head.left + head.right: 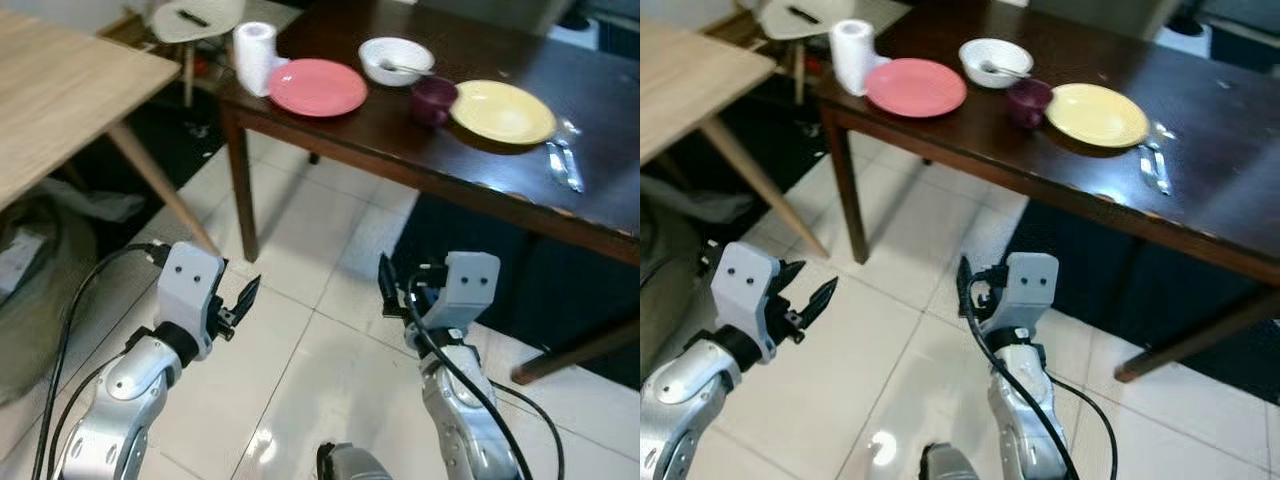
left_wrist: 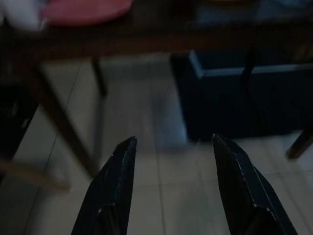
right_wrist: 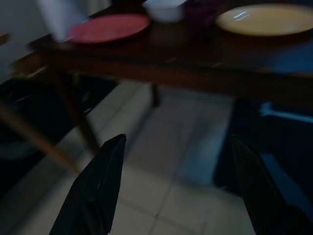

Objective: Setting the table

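Observation:
A dark wooden table [image 1: 480, 190] stands ahead of me. On it are a pink plate [image 1: 317, 87], a white bowl [image 1: 396, 60] with a spoon in it, a purple cup [image 1: 433, 100], a yellow plate [image 1: 502, 111] and loose cutlery [image 1: 565, 165] to the right. A white paper roll [image 1: 255, 57] stands at the table's left corner. Both grippers hover high over the tiled floor, short of the table's near edge. My left gripper [image 1: 240, 303] is open and holds nothing. The right gripper [image 3: 177, 138] is open too, pointing at the table edge.
A light wooden table [image 1: 60, 90] with a slanted leg stands to my left. A white chair [image 1: 190, 20] is behind the paper roll. Something dark blue [image 1: 470, 250] lies under the dark table. Grey bags [image 1: 30, 260] lie on the floor at far left.

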Robot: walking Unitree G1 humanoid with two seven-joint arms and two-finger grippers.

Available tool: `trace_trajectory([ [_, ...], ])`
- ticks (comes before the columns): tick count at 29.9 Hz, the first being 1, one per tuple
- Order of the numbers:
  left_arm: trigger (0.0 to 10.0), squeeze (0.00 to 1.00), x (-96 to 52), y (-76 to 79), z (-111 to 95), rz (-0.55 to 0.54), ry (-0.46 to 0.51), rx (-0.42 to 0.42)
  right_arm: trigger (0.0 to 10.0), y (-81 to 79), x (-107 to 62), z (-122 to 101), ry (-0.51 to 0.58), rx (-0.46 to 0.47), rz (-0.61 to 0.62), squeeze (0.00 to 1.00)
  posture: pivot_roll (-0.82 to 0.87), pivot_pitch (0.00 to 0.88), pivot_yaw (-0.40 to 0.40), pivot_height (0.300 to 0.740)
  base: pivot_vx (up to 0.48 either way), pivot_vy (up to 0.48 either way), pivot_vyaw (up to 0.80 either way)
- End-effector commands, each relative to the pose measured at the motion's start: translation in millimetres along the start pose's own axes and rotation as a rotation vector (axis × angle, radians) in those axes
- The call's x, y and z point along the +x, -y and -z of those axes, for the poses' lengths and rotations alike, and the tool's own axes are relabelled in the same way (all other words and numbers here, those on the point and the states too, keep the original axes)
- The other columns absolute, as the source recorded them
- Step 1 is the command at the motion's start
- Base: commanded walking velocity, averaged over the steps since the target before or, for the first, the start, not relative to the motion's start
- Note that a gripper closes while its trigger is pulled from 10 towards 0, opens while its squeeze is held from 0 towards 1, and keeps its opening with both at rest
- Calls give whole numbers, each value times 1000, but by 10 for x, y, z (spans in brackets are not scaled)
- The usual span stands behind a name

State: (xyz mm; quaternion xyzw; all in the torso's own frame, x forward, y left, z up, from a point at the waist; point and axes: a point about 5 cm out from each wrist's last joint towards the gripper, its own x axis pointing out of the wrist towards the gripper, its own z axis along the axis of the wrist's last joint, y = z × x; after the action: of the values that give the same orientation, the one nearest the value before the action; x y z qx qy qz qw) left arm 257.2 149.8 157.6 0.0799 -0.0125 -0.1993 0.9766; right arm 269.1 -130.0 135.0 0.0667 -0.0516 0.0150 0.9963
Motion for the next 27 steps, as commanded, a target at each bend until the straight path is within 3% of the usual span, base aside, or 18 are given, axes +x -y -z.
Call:
trace_trajectory([
  [1, 10000, 616, 5, -16, 146, -29, -41, 6, 10000, -16, -30, 78, -31, 11, 4, 0, -105, 101, 39, 740, 0, 0, -800],
  [5, 10000, 631, 46, -76, 311, -94, -73, 32, 10000, -29, -16, 104, -30, -1, -12, 0, -114, 121, 41, 740, 0, 0, -800],
  [10, 10000, 643, 61, -119, 353, -155, -79, 18, 10000, 35, 39, 91, -12, -33, -30, 0, -114, 136, 41, 740, 0, 0, -800],
  [16, 10000, 635, 94, -102, 318, -163, -58, -12, 10000, 44, 109, 14, 13, -30, -73, 0, -120, 129, 39, 740, 0, 0, 0],
  [23, 10000, 553, 140, -50, 207, -138, -17, -88, 10000, 21, 76, -1, 1, -14, -130, 0, -129, 119, 41, 740, 0, 0, -800],
  [25, 10000, 475, 133, -38, 206, -130, -19, -87, 10000, 35, 56, 36, -15, -5, -129, 0, -131, 112, 40, 740, 0, 0, -800],
  [27, 10000, 463, 109, -33, 245, -127, -35, -72, 10000, 40, 29, 84, -33, -15, -132, 0, -130, 108, 38, 740, 0, 0, -800],
])
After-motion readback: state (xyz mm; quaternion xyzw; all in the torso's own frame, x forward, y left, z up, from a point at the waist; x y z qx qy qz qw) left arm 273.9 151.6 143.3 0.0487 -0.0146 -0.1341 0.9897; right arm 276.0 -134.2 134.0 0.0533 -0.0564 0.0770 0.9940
